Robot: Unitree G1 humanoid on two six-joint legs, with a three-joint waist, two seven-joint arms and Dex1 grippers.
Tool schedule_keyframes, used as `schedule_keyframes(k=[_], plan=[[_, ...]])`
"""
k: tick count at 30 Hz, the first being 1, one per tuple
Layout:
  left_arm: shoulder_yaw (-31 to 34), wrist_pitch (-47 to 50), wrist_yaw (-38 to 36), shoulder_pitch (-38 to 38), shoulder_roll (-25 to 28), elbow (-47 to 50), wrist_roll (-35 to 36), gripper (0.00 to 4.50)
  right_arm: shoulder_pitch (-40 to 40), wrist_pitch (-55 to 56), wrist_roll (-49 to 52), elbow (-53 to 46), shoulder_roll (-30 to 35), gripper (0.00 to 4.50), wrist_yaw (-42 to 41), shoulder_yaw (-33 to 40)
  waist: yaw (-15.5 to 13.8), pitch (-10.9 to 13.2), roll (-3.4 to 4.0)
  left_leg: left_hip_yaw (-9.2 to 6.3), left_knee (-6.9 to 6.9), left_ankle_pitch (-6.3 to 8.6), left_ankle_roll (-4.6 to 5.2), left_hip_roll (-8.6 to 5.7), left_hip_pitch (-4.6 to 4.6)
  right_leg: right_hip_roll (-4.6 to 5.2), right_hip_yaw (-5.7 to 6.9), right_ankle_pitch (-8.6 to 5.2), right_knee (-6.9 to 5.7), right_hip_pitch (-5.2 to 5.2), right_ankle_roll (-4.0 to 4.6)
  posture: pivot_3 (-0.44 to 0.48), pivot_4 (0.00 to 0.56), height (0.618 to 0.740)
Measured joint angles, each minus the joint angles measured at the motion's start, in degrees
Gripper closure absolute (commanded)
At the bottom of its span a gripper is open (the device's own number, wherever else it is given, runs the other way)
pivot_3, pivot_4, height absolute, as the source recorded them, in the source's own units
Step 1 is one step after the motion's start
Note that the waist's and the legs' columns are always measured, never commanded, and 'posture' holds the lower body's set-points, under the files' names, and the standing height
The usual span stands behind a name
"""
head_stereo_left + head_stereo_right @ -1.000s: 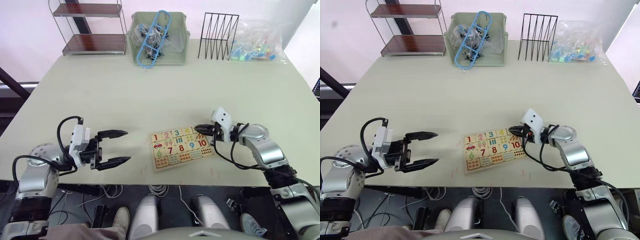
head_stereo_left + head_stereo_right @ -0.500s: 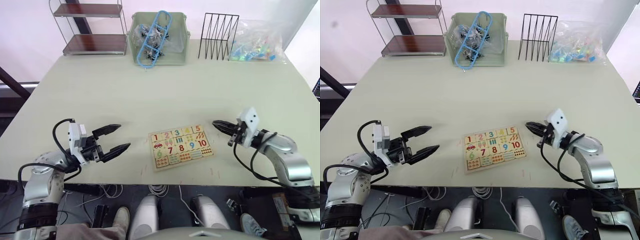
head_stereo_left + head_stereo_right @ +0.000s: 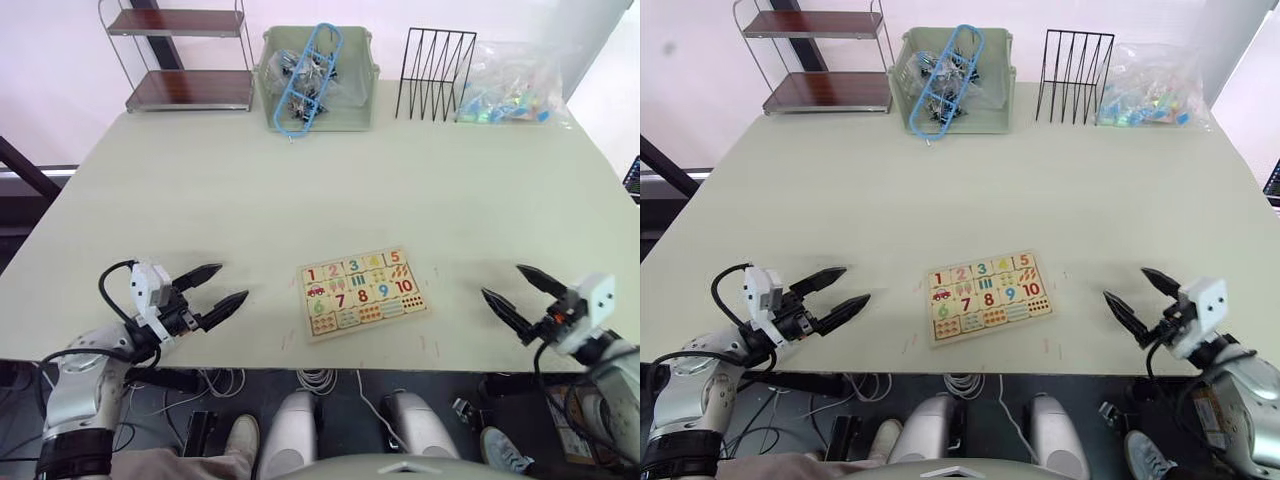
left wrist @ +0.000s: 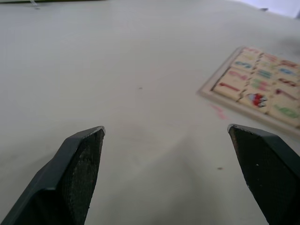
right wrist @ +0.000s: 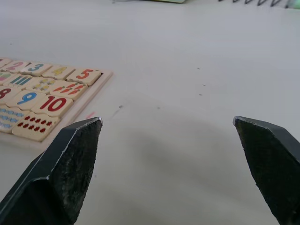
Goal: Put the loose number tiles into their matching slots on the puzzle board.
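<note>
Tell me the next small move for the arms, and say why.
Probably none beyond keeping both arms back. The board shows tiles 1 to 5 seated in its top row, with no loose tile on the table. The left gripper and right gripper are open, holding nothing and well clear of the board.

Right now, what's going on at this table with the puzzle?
Nothing is being handled. The puzzle board lies near the front edge of the table, with tiles 1 to 5 all seated in its top row, so the job looks finished. The left gripper and right gripper hover open and empty on either side of the board, well apart from it. A green bin and a wire rack stand at the far edge.
</note>
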State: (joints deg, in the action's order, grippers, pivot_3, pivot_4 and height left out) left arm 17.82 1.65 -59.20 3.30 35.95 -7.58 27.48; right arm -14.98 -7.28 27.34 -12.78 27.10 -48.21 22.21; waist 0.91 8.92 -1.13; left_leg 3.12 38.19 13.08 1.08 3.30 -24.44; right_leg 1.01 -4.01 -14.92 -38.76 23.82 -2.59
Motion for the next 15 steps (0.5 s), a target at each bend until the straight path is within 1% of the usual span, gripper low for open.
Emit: schedule_keyframes(k=[6, 10, 15], plan=[[0.24, -0.87, 6.70, 2.24, -2.00, 0.68, -2.54, 0.00, -4.73, 1.88, 0.45, -1.07, -0.68, 0.06, 1.30, 1.75, 0.04, -0.01, 0.00, 0.04, -0.09, 0.01, -0.01, 0.01, 0.03, 0.04, -0.02, 0.00, 0.04, -0.01, 0.02, 0.000, 0.150, 0.740], [0.41, -0.83, 10.24, 3.68, -3.12, 2.59, -2.69, 0.00, -4.51, 2.67, 0.45, -1.75, -1.35, 0.06, 3.66, 2.38, 0.05, -0.02, 0.01, 0.04, -0.10, 0.01, -0.01, 0.02, 0.07, 0.06, -0.07, 0.00, 0.04, -0.01, 0.02, 0.000, 0.150, 0.740], [0.40, -1.02, 13.12, 3.92, -3.17, 3.14, -4.19, 0.00, -3.76, 2.97, 0.45, -1.60, -1.57, 0.06, 5.00, 2.38, 0.02, -0.03, 0.01, 0.09, -0.11, 0.01, -0.01, 0.01, 0.07, 0.06, -0.07, 0.00, 0.04, -0.01, 0.02, 0.000, 0.150, 0.740]])
